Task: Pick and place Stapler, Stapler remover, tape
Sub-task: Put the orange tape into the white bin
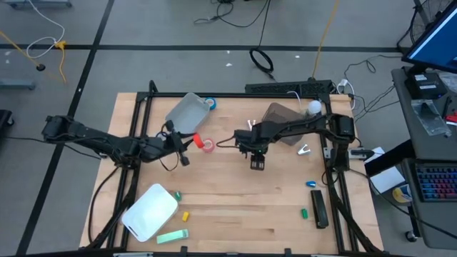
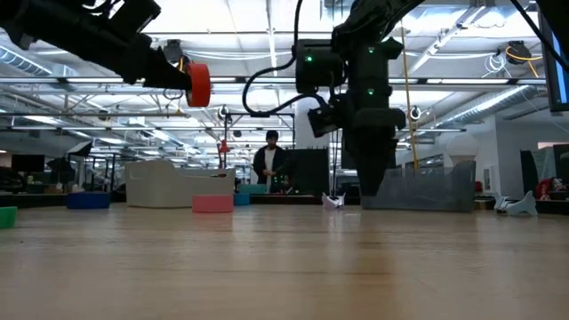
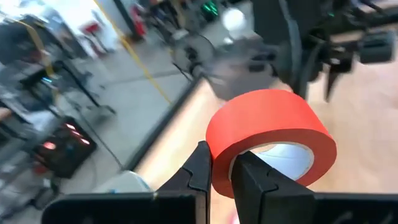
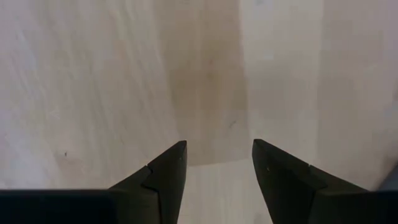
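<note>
My left gripper (image 3: 221, 163) is shut on a red roll of tape (image 3: 267, 134) and holds it high above the table, left of centre (image 1: 198, 140). A second, paler red roll (image 1: 208, 145) lies flat on the wood just beside it. A blue roll (image 1: 210, 103) lies by the clear tub (image 1: 188, 114) at the back. My right gripper (image 4: 217, 152) hangs open, pointing down over bare wood at the table's middle (image 1: 257, 161). A long black stapler (image 1: 318, 209) lies near the front right. A small silvery piece (image 1: 305, 150), perhaps the stapler remover, lies right of my right gripper. My left gripper pinches the red roll's wall (image 3: 221, 177) between its two fingers, one finger (image 3: 200, 168) outside and the other (image 3: 252, 177) in the pale core. The fingers come nearly level from the table's left. The roll is lifted clear of the table (image 2: 198, 83).
A white lid-like tub (image 1: 151, 210) lies at the front left with small green (image 1: 173, 235) and yellow (image 1: 185, 215) pieces by it. A dark see-through tub (image 1: 284, 118) and a white ball (image 1: 314, 108) stand at the back right. Small blue (image 1: 312, 184) and green (image 1: 303, 213) pieces lie near the stapler.
</note>
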### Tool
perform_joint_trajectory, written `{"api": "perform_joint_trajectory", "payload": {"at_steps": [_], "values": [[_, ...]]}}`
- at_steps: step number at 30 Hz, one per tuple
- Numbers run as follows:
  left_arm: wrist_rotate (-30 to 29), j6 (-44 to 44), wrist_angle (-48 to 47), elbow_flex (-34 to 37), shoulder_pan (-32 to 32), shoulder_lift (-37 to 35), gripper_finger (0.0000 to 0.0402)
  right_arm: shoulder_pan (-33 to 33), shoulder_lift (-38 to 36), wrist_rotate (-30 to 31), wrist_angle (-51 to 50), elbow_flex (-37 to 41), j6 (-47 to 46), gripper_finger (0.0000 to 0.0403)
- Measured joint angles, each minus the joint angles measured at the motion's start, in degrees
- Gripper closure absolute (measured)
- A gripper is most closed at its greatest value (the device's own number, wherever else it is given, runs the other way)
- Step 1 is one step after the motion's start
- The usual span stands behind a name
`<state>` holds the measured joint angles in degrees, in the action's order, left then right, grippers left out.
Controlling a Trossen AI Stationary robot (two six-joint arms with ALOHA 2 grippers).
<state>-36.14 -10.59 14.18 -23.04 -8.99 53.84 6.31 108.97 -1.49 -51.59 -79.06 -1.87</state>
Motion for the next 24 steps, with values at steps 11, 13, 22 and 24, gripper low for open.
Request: {"api": "perform_joint_trajectory", "payload": {"at_steps": [11,13,22,24], "values": [[5.02,21.95,-38.28,-16.73,-5.88,0.15,0.0367,-0.82,-2.24,2.68,9.39,10.07,1.47,0.0229],[5.29,25.08,-41.45,-18.51,-7.28,0.17,0.0367,-0.88,-3.9,3.01,13.39,12.99,1.53,0.0231],[11.82,44.39,-54.97,-22.8,-10.28,0.17,0.0367,-0.82,-21.59,3.19,37.46,30.41,-0.48,0.0228],[14.82,48.76,-56.89,-22.8,-10.3,0.17,0.0367,-0.82,-25.75,3.16,42.42,34.53,-0.49,0.0229]]}}
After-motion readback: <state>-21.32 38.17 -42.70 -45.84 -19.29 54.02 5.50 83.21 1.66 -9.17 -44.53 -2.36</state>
